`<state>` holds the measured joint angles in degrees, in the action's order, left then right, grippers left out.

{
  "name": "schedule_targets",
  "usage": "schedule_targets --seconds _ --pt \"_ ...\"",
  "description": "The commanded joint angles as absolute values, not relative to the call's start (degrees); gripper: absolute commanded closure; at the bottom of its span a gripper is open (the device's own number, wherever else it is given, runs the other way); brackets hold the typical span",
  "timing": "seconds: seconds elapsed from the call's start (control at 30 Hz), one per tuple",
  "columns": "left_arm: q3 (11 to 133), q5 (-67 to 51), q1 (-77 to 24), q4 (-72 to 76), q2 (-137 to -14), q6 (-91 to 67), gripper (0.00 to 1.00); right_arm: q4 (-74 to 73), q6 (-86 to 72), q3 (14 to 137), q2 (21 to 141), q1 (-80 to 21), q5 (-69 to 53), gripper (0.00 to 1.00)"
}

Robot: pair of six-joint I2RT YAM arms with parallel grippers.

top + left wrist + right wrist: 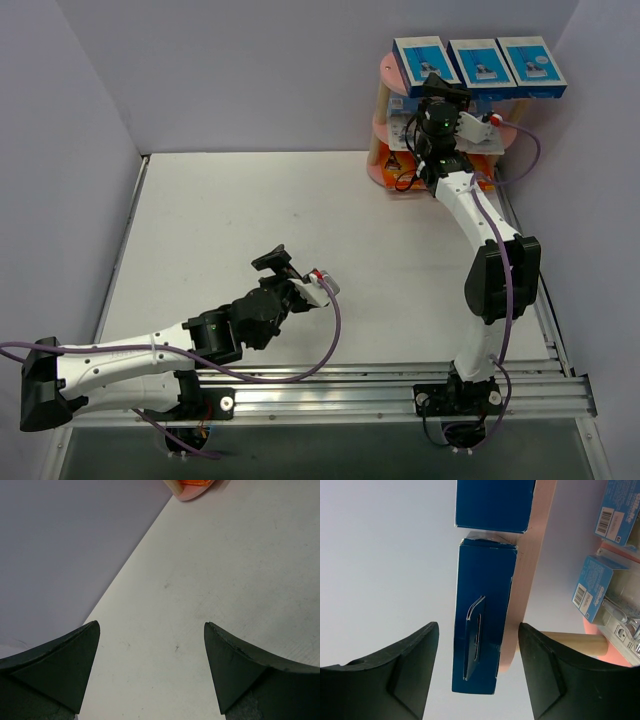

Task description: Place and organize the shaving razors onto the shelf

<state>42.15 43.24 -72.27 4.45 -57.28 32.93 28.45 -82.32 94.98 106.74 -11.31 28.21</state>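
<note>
The pink shelf [386,72] stands at the table's far right corner. Three blue razor boxes [482,62] lie in a row on its top board. White-blue razor cards [478,131] sit on the middle board, and orange boxes [399,160] on the lowest one. My right gripper [441,97] is at the front of the top board. In the right wrist view the gripper [478,626] is open, and a blue box [485,590] lies on the pink board [530,580] between the fingers, with a gap on each side. My left gripper [276,262] [151,626] hangs open over bare table, holding nothing.
In the right wrist view a second blue box [495,502] lies beyond the first, and blister cards [596,587] show below the board by a wooden post [570,642]. Grey walls close in the table [250,230] on three sides. The shelf's foot [192,486] shows far off in the left wrist view.
</note>
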Motion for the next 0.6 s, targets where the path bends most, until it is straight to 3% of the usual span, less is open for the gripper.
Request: schedule_targets --seconds 0.0,0.33,0.53,0.57 --pt "44.8 42.8 -72.2 4.8 -57.4 31.6 0.06 31.1 -82.4 97.8 106.1 -11.3 29.1 0.38" --pt "45.1 43.1 -72.2 4.5 -57.6 31.3 0.06 31.4 -80.6 97.6 104.6 -11.4 28.1 0.25" --pt "45.3 43.3 -72.2 4.2 -57.7 31.3 0.06 30.8 -80.2 95.6 102.7 -11.9 27.9 0.11" --pt "45.3 43.4 -72.2 4.2 -57.6 31.4 0.06 30.8 -80.2 95.4 102.1 -12.0 27.9 0.00"
